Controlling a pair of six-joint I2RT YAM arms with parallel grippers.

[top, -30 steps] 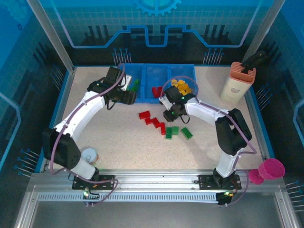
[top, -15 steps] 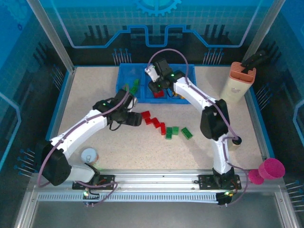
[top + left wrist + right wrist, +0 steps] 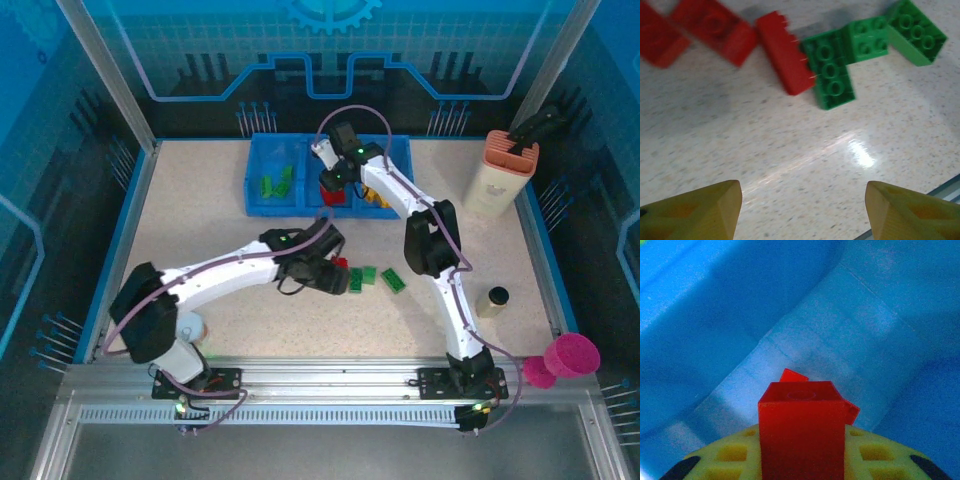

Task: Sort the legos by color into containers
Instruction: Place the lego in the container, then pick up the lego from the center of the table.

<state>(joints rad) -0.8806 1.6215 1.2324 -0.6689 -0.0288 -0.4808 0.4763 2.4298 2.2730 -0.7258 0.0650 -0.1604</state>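
speckled table [image 3: 200, 200], blue walls [image 3: 60, 110] | left gripper [image 3: 802, 189] spread, empty | right gripper [image 3: 333, 186] likely pinching lego [image 3: 801, 432]

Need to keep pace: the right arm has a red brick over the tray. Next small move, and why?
Probably open the right jaws: the red brick they grip hangs over the blue tray's middle compartment, with other red pieces just beyond it.

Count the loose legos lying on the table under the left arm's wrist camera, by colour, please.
Red legos: 3
Green legos: 3
Total: 6
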